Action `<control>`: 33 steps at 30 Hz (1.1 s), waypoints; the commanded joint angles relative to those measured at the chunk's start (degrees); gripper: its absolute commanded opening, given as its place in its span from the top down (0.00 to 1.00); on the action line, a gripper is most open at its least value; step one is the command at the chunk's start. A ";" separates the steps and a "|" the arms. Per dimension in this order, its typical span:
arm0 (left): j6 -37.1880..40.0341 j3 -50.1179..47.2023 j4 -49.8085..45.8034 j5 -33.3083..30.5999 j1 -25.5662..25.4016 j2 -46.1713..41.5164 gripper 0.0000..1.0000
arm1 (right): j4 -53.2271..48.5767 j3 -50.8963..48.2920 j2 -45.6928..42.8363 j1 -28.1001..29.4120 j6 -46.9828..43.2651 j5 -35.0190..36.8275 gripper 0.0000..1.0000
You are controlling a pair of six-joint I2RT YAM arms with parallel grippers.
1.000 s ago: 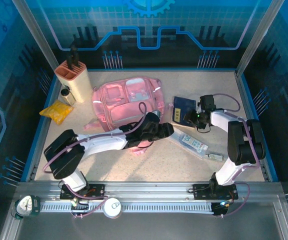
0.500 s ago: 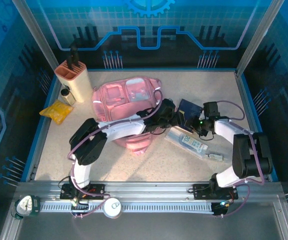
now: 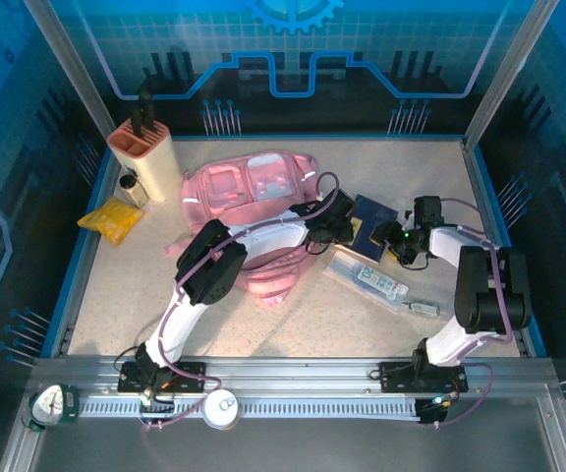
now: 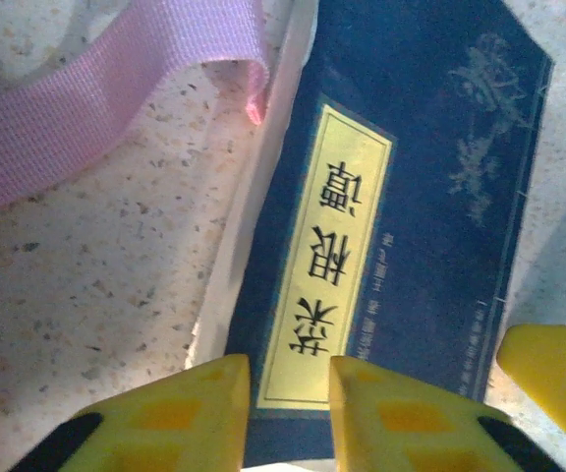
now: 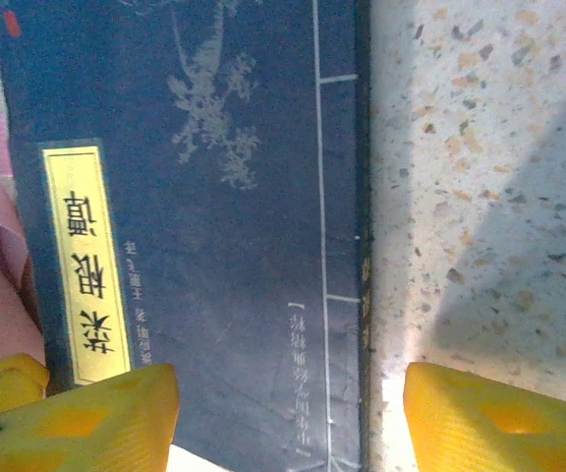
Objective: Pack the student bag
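The pink student bag (image 3: 249,197) lies flat at the back middle of the table, and one pink strap (image 4: 86,108) trails beside the book. A dark blue book (image 3: 369,214) with a yellow title label (image 4: 337,246) lies just right of the bag. My left gripper (image 3: 340,226) hovers at the book's left end, its fingertips (image 4: 190,408) narrowly open over the label with nothing between them. My right gripper (image 3: 395,239) is at the book's right side, wide open (image 5: 288,423), one finger over the cover (image 5: 214,197) and the other over bare table beyond the spine.
A beige holder (image 3: 147,157), a small bottle (image 3: 130,187) and a yellow packet (image 3: 112,218) stand at the back left. A clear flat pack (image 3: 369,278) and a small item (image 3: 422,308) lie in front of the book. Blue walls (image 3: 489,206) ring the table.
My left arm has come down at the book's left end. My right gripper has shifted slightly right beside the book.
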 commanded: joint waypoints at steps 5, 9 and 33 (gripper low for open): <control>2.22 2.59 -5.18 -0.83 0.86 3.26 0.80 | 1.29 0.54 2.48 0.95 0.24 -2.70 0.32; 2.31 3.68 -7.03 -0.82 0.88 4.75 0.83 | 3.07 0.73 4.04 1.84 1.87 -5.86 0.31; 2.55 3.65 -9.61 -1.26 1.40 5.32 0.87 | 5.42 -0.65 -3.11 0.96 3.51 -12.56 0.52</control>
